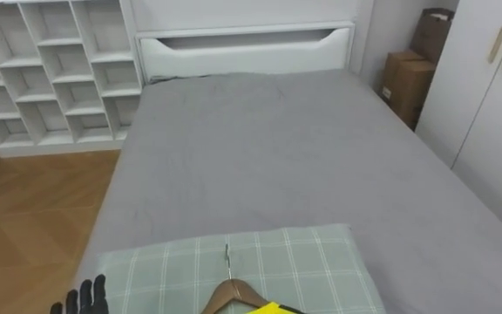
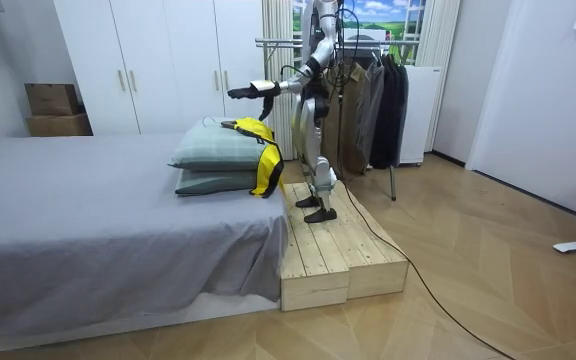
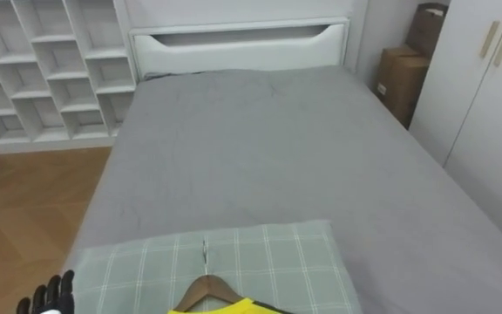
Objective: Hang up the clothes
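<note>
A yellow garment (image 1: pixel 270 308) on a wooden hanger (image 1: pixel 227 293) lies on top of a green checked pillow (image 1: pixel 303 262) at the foot of the grey bed (image 1: pixel 268 148). The hanger's metal hook points toward the headboard. In the room view the yellow garment (image 2: pixel 264 152) drapes over the edge of two stacked pillows (image 2: pixel 213 150). My left hand (image 1: pixel 81 301) is raised left of the pillow, open and holding nothing, a short way from the hanger. In the room view this left hand (image 2: pixel 243 92) reaches out above the pillows. I stand on a wooden platform (image 2: pixel 338 250) at the bed's foot.
Behind me a clothes rack (image 2: pixel 368 95) carries several dark garments. A white cubby shelf (image 1: pixel 50 70) stands left of the bed and a white headboard (image 1: pixel 242 48) at its far end. Cardboard boxes (image 1: pixel 408 78) and white wardrobes (image 1: pixel 495 96) line the right side.
</note>
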`<state>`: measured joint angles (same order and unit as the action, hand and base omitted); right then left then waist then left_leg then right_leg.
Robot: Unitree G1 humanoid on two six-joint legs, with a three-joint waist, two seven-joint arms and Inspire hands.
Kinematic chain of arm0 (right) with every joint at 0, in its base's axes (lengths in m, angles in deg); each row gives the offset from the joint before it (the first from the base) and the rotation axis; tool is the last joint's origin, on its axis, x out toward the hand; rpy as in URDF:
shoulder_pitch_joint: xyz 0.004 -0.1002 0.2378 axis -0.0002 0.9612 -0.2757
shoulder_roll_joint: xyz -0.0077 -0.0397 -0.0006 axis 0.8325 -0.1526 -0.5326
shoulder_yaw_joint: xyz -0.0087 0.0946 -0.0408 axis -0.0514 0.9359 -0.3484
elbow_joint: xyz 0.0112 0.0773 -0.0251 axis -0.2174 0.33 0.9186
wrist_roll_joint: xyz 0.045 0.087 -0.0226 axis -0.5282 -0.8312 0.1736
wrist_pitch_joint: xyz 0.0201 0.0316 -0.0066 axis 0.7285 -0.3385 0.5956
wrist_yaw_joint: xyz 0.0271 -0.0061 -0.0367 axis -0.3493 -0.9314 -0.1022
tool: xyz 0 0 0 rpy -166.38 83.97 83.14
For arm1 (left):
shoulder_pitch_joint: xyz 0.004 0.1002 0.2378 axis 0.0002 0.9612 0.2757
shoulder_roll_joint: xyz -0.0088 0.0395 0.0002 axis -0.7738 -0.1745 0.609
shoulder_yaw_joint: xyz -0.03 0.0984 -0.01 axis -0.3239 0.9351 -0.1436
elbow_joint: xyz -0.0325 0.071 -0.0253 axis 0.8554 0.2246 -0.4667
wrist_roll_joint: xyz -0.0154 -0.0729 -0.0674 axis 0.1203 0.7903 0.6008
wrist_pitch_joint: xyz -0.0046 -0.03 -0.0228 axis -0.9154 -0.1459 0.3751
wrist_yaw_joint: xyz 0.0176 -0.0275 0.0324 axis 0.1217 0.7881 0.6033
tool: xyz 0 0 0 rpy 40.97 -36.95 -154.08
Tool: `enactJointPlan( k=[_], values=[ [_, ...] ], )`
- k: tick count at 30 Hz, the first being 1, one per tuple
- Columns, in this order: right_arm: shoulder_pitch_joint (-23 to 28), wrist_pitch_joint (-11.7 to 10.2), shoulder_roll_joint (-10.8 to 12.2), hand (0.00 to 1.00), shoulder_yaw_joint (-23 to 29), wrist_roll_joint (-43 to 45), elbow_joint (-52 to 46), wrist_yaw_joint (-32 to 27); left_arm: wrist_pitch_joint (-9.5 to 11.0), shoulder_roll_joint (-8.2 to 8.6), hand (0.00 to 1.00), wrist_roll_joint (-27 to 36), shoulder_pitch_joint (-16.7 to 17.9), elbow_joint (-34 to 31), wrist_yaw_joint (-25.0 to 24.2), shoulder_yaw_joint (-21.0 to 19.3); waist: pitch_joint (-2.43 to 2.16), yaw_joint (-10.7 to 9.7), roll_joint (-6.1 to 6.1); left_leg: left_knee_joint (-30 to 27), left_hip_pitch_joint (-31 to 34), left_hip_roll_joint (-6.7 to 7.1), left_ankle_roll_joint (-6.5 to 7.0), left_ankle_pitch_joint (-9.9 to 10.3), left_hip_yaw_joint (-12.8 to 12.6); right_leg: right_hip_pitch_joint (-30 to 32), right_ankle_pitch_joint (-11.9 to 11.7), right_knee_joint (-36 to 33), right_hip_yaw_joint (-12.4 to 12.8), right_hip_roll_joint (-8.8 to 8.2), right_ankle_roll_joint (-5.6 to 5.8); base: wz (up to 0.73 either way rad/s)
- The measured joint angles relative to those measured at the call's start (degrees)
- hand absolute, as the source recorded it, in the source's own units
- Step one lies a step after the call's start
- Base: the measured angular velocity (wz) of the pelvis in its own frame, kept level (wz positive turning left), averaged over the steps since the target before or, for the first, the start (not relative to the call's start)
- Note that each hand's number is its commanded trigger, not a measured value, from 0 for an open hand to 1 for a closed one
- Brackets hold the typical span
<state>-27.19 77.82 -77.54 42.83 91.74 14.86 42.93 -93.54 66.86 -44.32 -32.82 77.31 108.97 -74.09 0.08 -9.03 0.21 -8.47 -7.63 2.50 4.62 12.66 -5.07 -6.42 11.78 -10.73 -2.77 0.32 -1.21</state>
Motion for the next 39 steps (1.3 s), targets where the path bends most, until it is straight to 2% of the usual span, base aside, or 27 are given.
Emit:
enactJointPlan(
  k=[3, 7, 11, 15, 17, 21, 28, 32, 39],
  values=[
    [0.11, 0.03, 0.03, 0.0, -0.06, 0.0, 0.06, 0.47, -0.2, -0.08, 0.0, 0.03, -0.73, -0.01, -1.55, 1.58, -0.13, -0.3, -0.33, 0.41, -0.01, -0.14, 0.0, 0.0, -1.01, 0.46, -0.18, 0.04, 0.92, 0.18, 0.02, -0.17],
    [1.0, 0.04, 0.13, 0.0, -0.04, -0.01, 0.05, 0.42, -0.2, 0.53, 0.0, 0.16, -2.81, -0.01, -3.51, 2.01, 0.19, -0.92, 0.08, 0.44, 0.13, -0.13, 0.0, 0.0, -1.14, 0.64, -0.2, 0.02, 0.91, 0.12, 0.04, -0.02],
    [1.46, 0.06, 0.18, 0.0, -0.04, 0.01, 0.27, 0.34, -0.17, 0.92, 0.0, 0.13, -4.98, -0.01, -4.68, 2.03, 0.19, -1.86, 0.09, 0.74, 0.2, -0.13, 0.01, 0.0, -1.44, 1.06, -0.22, -0.04, 1.11, 0.13, 0.07, -0.05],
    [1.63, 0.12, 0.22, 0.0, -0.21, -0.03, 0.88, 0.39, 0.0, 0.97, 0.0, 0.13, -6.39, -0.01, -5.33, 2.13, 0.19, -1.88, 0.05, 0.81, 0.28, -0.34, 0.0, 0.0, -2.17, 1.45, -0.28, -0.15, 1.3, -0.03, -0.01, -0.08],
    [1.3, 0.9, 0.25, 0.0, -1.21, -0.1, 1.27, 0.35, -0.01, 0.98, 0.0, 0.8, -7.06, 0.0, -5.92, 3.44, 0.18, -1.9, -0.07, 0.79, 0.68, -0.4, 0.0, 0.0, -2.22, 1.7, -0.3, -0.05, 1.16, -0.02, -0.03, 0.0],
    [0.17, 1.23, 0.39, 0.0, -1.83, -0.06, 2.51, 0.33, 0.12, 1.37, 0.0, 0.78, -7.29, 0.0, -7.57, 5.5, 0.17, -2.06, -0.41, 0.73, 1.05, -0.4, 0.0, 0.0, -2.03, 1.89, -0.34, 0.04, 0.93, -0.04, -0.04, 0.02],
    [-0.44, 1.31, 0.63, 0.0, -2.41, -0.05, 2.55, 0.28, 0.03, 2.14, 0.0, 2.43, -7.3, 0.21, -10.5, 6.12, 0.19, -2.49, -0.36, 0.69, 1.12, -0.39, 0.0, 0.0, -1.34, 1.79, -0.34, 0.0, 0.27, -0.13, -0.04, 0.05],
    [-0.94, 1.29, 0.68, 0.0, -4.2, -0.02, 2.27, 0.18, -0.07, 2.27, 0.0, 2.98, -7.32, 1.33, -12.56, 7.9, 0.15, -2.85, -0.13, 0.47, 2.11, -0.38, 0.0, -0.01, -1.4, 2.68, -0.34, -0.03, 0.24, -0.13, -0.04, 0.0],
    [-0.94, 2.04, 0.8, 0.0, -4.56, 0.0, 1.88, 0.0, -1.06, 2.86, 0.0, 3.09, -8.52, 5.02, -17.01, 8.1, 0.24, -2.95, 0.72, -0.07, 3.06, -0.49, -0.01, -0.01, -1.69, 3.45, -0.38, -0.07, 0.29, -0.1, -0.1, 0.0]
  ],
)
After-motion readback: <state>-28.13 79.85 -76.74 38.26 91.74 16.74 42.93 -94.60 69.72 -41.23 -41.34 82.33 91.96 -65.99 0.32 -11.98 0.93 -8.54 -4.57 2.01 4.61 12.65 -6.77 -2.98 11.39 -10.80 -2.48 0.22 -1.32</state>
